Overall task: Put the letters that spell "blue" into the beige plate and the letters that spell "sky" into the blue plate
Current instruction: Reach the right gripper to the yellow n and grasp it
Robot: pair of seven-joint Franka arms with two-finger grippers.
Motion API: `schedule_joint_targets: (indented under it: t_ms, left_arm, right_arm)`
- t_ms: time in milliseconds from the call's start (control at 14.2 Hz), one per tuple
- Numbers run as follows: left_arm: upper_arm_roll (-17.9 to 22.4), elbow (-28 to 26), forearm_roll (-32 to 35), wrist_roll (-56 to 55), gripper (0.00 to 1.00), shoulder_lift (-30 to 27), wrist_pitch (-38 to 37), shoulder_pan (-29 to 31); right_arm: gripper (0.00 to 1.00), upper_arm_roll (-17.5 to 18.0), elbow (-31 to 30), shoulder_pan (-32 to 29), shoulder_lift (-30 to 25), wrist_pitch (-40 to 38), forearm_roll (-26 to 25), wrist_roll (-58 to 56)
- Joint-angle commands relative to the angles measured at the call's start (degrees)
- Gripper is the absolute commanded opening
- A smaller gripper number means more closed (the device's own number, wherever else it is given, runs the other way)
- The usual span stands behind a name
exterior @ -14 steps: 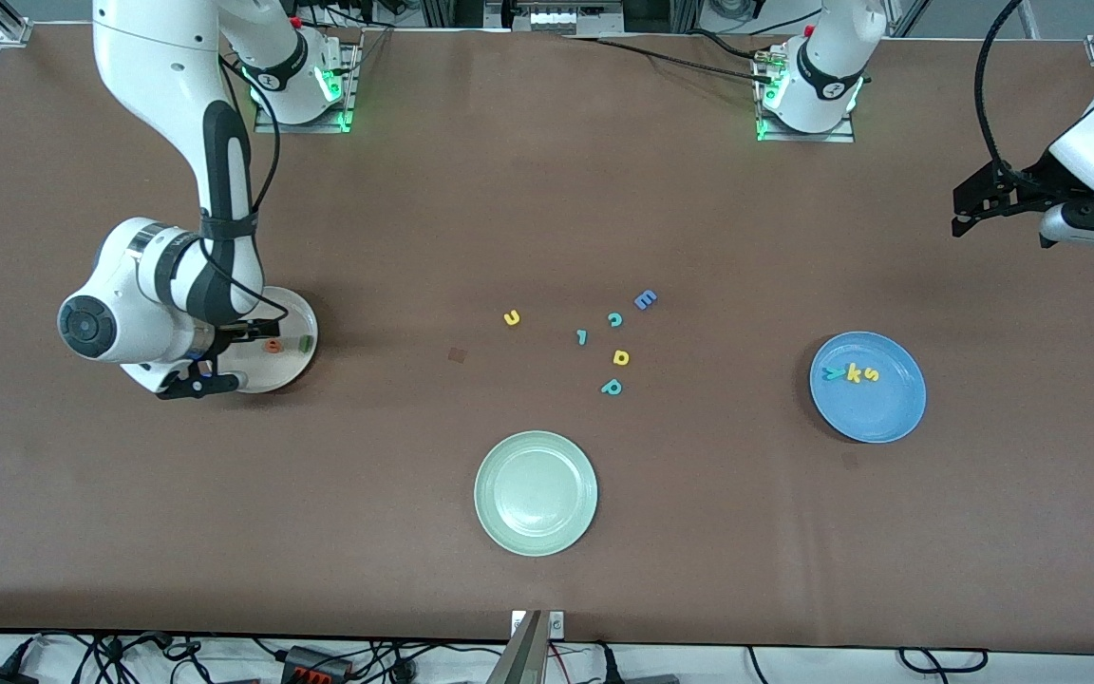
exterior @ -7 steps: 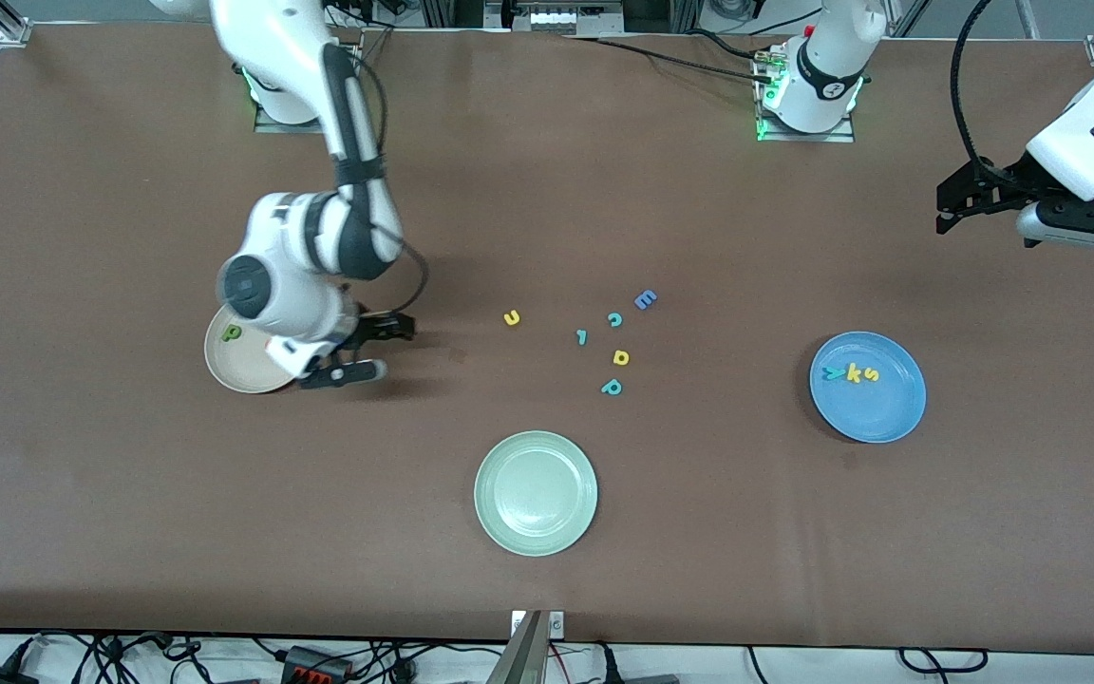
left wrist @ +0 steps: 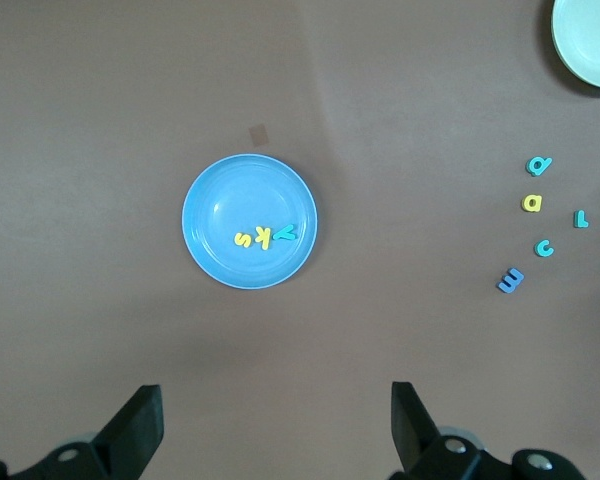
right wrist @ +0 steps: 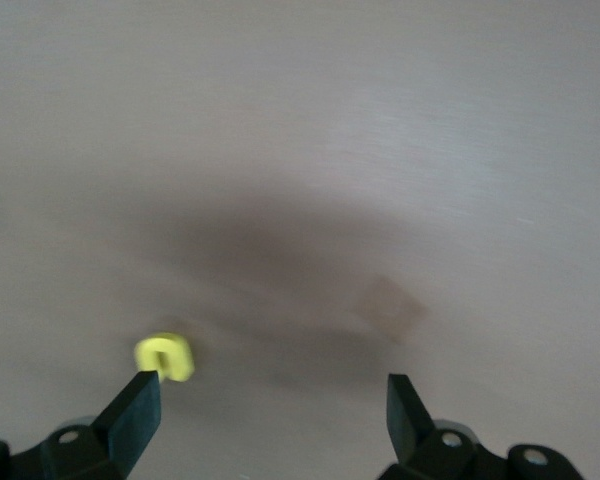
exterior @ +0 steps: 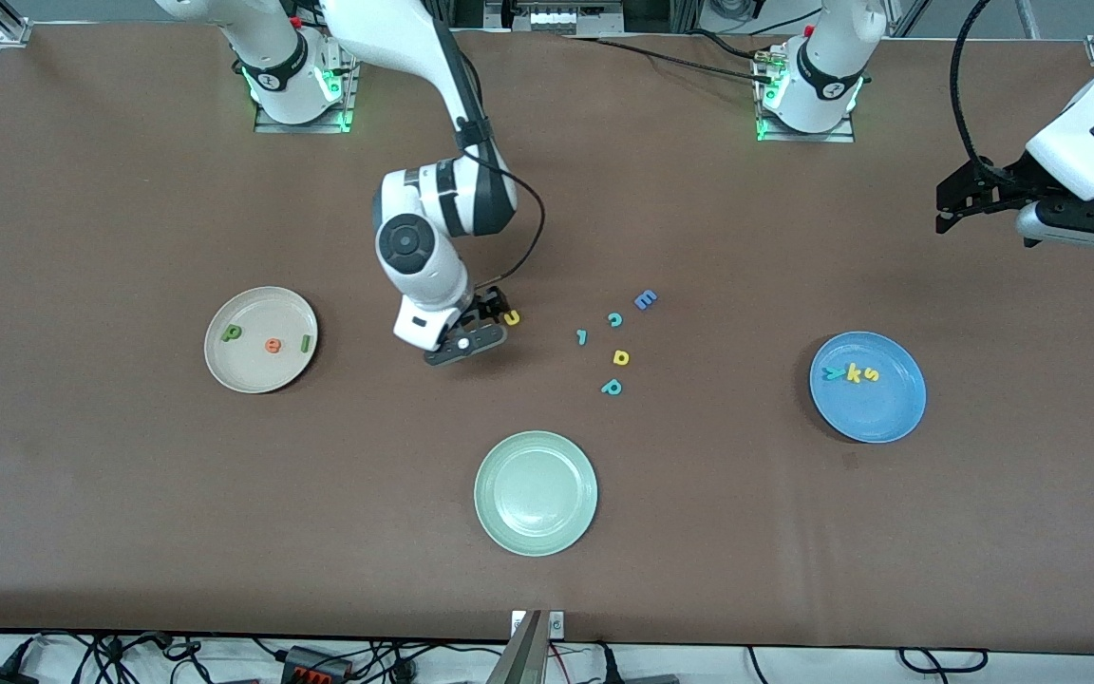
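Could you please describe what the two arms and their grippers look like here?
Both arms have glossy white shells with dark grey or black joint bands, black cables looping alongside them, and green lights glowing at their bases. The right gripper and the left gripper are black, each with two flat, angular fingers.

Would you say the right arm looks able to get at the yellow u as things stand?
Probably yes: the right claw is open just beside the yellow u, which lies alone on the table with no other letter close by.
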Motion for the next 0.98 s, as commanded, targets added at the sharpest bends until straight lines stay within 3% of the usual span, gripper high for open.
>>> schedule_joint_targets:
  t_ms: [0,140,491,702,912]
  left_arm:
    - [0.0,1.9,-0.7,1.1,1.00,1.1,-0.7,0.2]
    - [0.0,2.0,-0.5,1.0,1.00,1.8,-0.4,0.2]
    - [0.1,3.9,-0.6,0.0,1.00,3.5,-0.4,0.8]
    - [0.1,4.0,-0.6,-0.2,1.00,3.5,-0.4,0.9]
    - [0.1,4.0,-0.6,-0.2,1.00,3.5,-0.4,0.8]
  right_arm:
    - [1.00,2.0,0.8,0.5,1.0,2.5,0.2,-1.3]
    - [0.99,2.3,0.9,1.4,2.3,3.8,0.2,-1.4]
    - [0.82,3.0,2.5,1.9,4.0,5.2,0.3,-1.2]
    - [0.78,3.1,2.8,2.0,4.2,5.2,0.1,-1.5]
    - [0.72,3.2,2.7,2.3,4.4,5.1,-2.3,-1.9]
